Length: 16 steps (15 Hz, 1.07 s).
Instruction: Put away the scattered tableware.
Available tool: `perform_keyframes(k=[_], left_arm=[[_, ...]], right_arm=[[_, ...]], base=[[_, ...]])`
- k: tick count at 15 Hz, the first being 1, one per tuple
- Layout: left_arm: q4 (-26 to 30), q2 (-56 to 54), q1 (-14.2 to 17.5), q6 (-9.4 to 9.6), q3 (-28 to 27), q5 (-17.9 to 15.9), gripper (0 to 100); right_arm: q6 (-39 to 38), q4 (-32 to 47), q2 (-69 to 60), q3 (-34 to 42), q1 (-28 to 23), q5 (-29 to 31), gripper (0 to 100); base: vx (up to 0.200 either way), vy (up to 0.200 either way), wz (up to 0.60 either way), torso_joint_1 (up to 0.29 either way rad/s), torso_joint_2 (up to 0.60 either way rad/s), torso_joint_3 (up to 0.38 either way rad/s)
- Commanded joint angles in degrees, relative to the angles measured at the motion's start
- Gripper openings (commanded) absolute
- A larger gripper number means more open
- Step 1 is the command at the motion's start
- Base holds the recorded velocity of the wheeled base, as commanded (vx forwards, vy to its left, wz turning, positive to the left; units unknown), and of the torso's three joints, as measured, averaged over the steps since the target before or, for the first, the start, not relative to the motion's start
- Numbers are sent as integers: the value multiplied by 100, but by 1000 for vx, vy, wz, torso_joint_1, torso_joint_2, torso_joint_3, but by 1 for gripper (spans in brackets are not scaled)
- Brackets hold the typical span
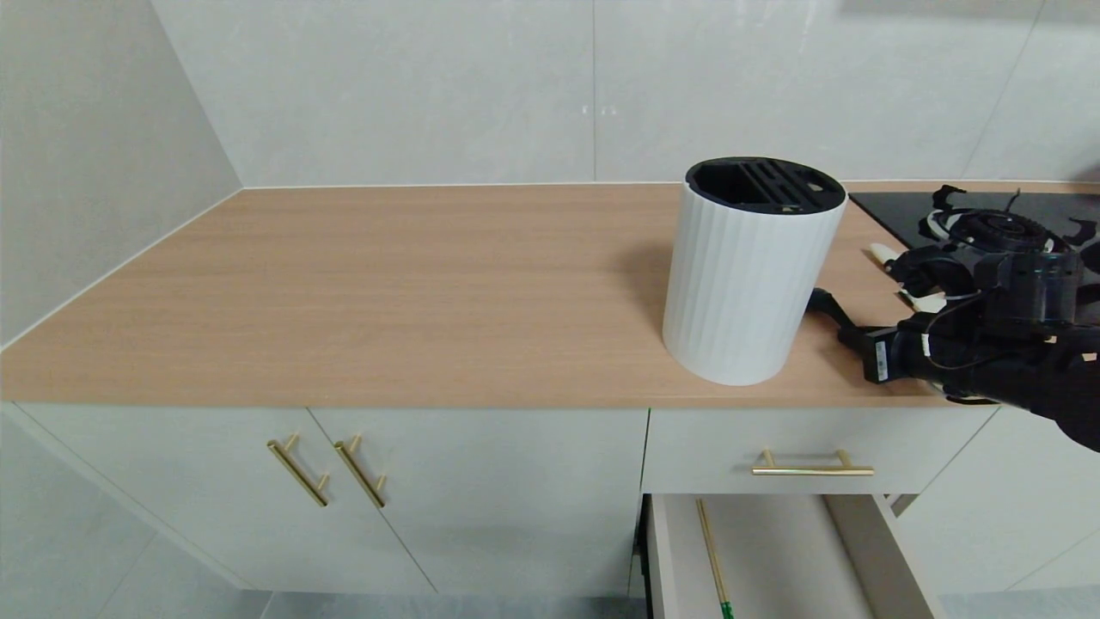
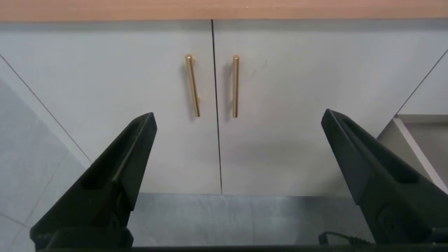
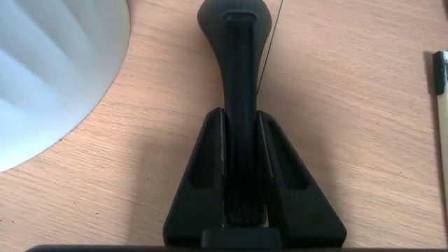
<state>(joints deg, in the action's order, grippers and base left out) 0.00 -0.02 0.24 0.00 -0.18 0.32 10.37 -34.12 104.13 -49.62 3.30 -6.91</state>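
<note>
A white ribbed utensil holder with a black slotted top stands on the wooden counter; its side also shows in the right wrist view. My right gripper sits low over the counter just right of the holder's base, shut on a black utensil handle whose rounded end points toward the holder. A cream-coloured utensil lies on the counter to the right of the gripper. My left gripper is open and holds nothing, facing the cabinet doors below the counter.
A black cooktop is set into the counter at the far right. Below the counter, a lower drawer stands open with a long thin stick inside. Two cabinet doors with gold handles sit to the left.
</note>
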Motion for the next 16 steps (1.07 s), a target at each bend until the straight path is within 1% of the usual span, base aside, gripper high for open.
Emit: perform_keyframes(k=[1, 2, 4, 6, 8, 10, 12, 14, 16], left_arm=[[0, 2, 2, 0, 1, 3, 100], [0, 2, 2, -9, 1, 3, 100], [0, 2, 2, 0, 1, 3, 100], [0, 2, 2, 0, 1, 3, 100], [0, 2, 2, 0, 1, 3, 100], [0, 2, 2, 0, 1, 12, 100], [0, 2, 2, -9, 1, 3, 100], [0, 2, 2, 0, 1, 3, 100], [0, 2, 2, 0, 1, 3, 100]], right_arm=[[0, 20, -25, -13, 4, 6, 0], [-88, 28, -121, -22, 12, 23, 0], [-589, 90, -446, 22, 39, 6, 0], [-941, 380, -877, 31, 56, 41, 0], [-1222, 1329, -1730, 277, 83, 50, 0], [-1240, 2217, -2617, 567, 179, 23, 0], [-1231, 2841, -3391, 892, 329, 58, 0], [-1196, 3553, -3874, 1130, 346, 50, 0], [-1152, 3781, -4182, 1464, 346, 6, 0]], base=[[0, 0, 0, 0, 0, 0], [0, 0, 0, 0, 0, 0], [0, 0, 0, 0, 0, 0], [0, 0, 0, 0, 0, 0], [0, 0, 0, 0, 0, 0], [0, 0, 0, 0, 0, 0], [0, 0, 0, 0, 0, 0], [0, 0, 0, 0, 0, 0], [0, 0, 0, 0, 0, 0]])
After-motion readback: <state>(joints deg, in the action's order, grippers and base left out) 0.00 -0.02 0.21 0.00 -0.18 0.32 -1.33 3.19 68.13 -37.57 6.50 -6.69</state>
